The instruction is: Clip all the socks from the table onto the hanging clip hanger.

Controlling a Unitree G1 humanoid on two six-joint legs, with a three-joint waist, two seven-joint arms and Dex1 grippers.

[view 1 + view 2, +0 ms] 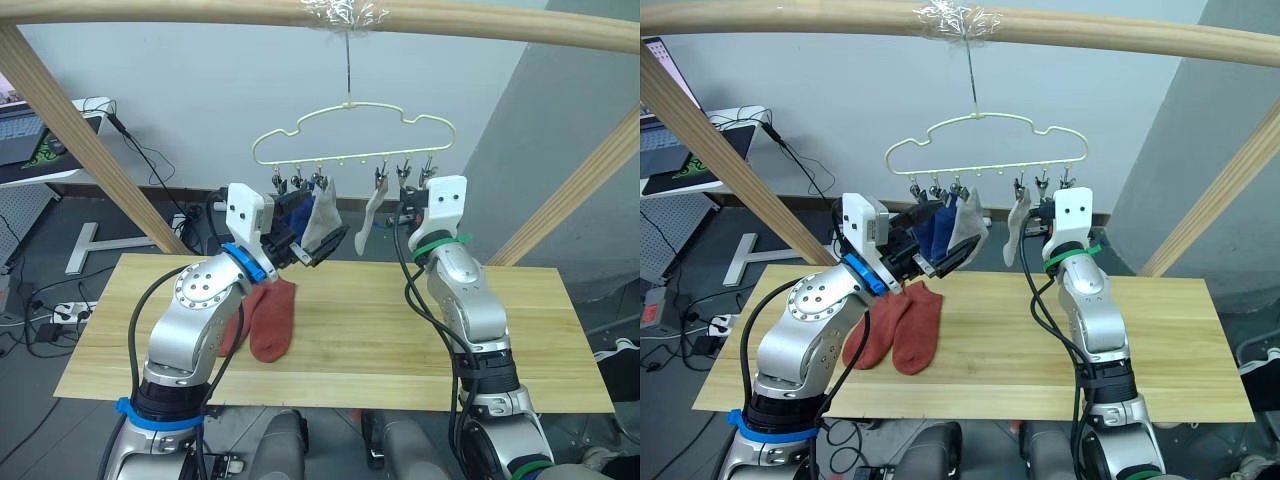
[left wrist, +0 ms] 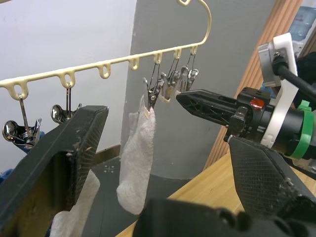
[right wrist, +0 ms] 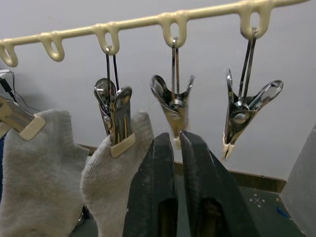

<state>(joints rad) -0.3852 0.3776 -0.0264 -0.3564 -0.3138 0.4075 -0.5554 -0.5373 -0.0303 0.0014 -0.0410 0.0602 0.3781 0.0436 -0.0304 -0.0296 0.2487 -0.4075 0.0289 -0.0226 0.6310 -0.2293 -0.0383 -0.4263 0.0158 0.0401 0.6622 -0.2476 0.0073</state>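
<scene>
Cream wire of the clip hanger (image 1: 352, 131) is hanging from a round wooden pole (image 1: 500, 22), its silver clips in a row along the bottom bar; no writing or label is readable anywhere. Two blue socks (image 1: 937, 225) and one grey sock (image 1: 322, 220) are hanging from clips right at the left end effector (image 1: 312, 250), whose fingers are standing wide apart, holding nothing. A second grey sock (image 1: 373, 217) is hanging just beside the right end effector (image 1: 408, 214). The right wrist view is showing what the head views are not: that end effector's two fingers are pressed nearly together, tips just under an empty metal clip (image 3: 174, 105), with the grey sock clipped next to it. The left wrist view is showing the right end effector from the side, reaching toward the far clips. Two rust-red socks (image 1: 902, 328) are lying side by side on the wooden counter (image 1: 400, 340), below the left end effector
</scene>
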